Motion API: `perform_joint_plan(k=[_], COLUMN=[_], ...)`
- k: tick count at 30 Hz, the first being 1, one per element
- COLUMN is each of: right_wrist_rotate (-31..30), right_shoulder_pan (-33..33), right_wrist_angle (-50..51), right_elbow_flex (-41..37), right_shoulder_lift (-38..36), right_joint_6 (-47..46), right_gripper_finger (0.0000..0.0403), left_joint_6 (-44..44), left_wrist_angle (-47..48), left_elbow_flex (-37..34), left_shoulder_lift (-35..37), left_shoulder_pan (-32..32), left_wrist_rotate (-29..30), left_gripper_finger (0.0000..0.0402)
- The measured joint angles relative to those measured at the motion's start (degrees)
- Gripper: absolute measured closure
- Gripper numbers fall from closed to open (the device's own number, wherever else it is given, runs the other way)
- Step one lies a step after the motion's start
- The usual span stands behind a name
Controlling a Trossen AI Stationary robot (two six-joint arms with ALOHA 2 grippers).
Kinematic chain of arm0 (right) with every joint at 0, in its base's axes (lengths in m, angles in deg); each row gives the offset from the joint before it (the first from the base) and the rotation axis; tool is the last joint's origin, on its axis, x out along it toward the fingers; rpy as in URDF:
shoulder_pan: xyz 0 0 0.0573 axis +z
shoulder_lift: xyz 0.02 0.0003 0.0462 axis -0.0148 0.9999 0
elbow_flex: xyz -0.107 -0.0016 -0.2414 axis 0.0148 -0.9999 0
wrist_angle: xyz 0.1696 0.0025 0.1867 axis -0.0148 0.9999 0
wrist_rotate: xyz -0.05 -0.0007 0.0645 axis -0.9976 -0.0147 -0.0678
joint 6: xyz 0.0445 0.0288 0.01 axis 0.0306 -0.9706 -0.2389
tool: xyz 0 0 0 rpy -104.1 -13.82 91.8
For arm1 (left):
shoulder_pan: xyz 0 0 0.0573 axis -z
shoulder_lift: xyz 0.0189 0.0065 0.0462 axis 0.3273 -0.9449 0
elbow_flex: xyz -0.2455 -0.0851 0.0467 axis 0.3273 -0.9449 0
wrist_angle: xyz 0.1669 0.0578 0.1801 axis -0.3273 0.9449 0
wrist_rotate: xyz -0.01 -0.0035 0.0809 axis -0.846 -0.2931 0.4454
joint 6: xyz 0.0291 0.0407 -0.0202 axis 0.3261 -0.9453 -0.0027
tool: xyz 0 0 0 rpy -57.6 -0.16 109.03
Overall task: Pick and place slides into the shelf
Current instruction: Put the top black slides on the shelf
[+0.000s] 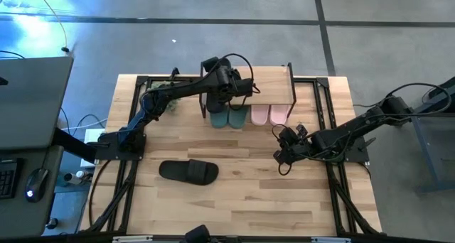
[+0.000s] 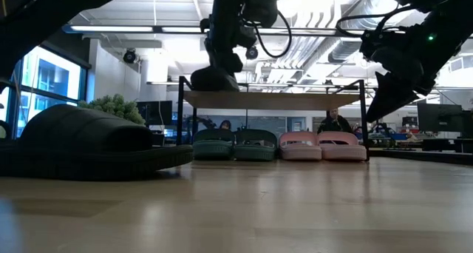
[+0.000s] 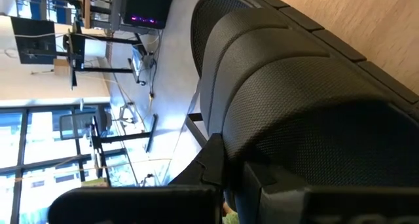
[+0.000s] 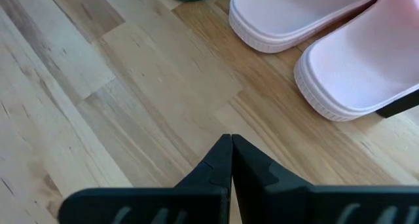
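My left gripper [image 1: 229, 84] reaches over the left end of the shelf [image 1: 274, 87], shut on a black slide [image 3: 288, 99] that fills the left wrist view. In the low view this slide [image 2: 214, 79] is a dark lump at the plank top [image 2: 295, 100]. The other black slide [image 1: 188, 172] lies sole down on the table, near and to the left. The green pair [image 2: 233, 144] and the pink pair [image 2: 321, 146] stand side by side on the table under the shelf. My right gripper [image 4: 230, 140] is shut and hovers in front of the pink pair [image 4: 314, 40]. My left gripper holds the black slide from above, over the shelf's left end. The slide's wide textured strap [image 3: 308, 119] lies right against my fingers [image 3: 262, 191], but the gripper body hides the place of contact. The slide [image 2: 214, 79] sits level at the plank; whether it rests on it I cannot tell.
The shelf's thin black legs [image 2: 181, 120] stand on either side of the stored pairs. The plank's right part [image 1: 274, 83] is bare. Open tabletop [image 1: 284, 200] lies near and right of the loose black slide. A person [image 2: 336, 123] shows far behind the table.
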Motion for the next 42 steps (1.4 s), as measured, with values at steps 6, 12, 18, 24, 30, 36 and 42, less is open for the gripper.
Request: perform_joint_plan(k=[6, 12, 18, 24, 30, 36, 42], right_wrist_rotate=[-0.1, -0.6, -0.6, -1.1, -1.5, -2.7, -5.8], right_shoulder_pan=[0.0, 0.0, 0.0, 0.0, -0.1, -0.1, -0.1], right_wrist_angle=[0.0, 0.0, 0.0, 0.0, 0.0, 0.0, 0.0], right_elbow_flex=[0.0, 0.0, 0.0, 0.0, 0.0, 0.0, 0.0], right_shoulder_lift=[0.0, 0.0, 0.0, 0.0, 0.0, 0.0, 0.0], right_joint_6=[0.0, -0.2, -0.3, -0.4, -0.3, -0.3, -0.2], right_gripper_finger=[0.0402, 0.0402, 0.0402, 0.0402, 0.0402, 0.0402, 0.0402], left_joint_6=[-0.3, 0.5, 0.8, -0.1, -2.8, -5.1, -4.6], left_wrist_angle=[0.0, 0.0, 0.1, 0.1, 0.0, 0.0, 0.0], left_elbow_flex=[0.0, 0.0, 0.0, 1.6, 4.7, 4.7, 4.7], left_shoulder_lift=[0.0, 0.0, 0.0, 1.1, 2.2, 2.0, 2.5], left_shoulder_pan=[0.0, 0.0, 0.4, 0.8, 1.1, -0.2, -0.3], left_wrist_rotate=[-0.1, -0.7, -1.2, -3.1, -3.7, -5.8, -6.2], left_gripper_finger=[0.0401, 0.0401, 0.0401, 0.0401, 0.0401, 0.0401, 0.0401])
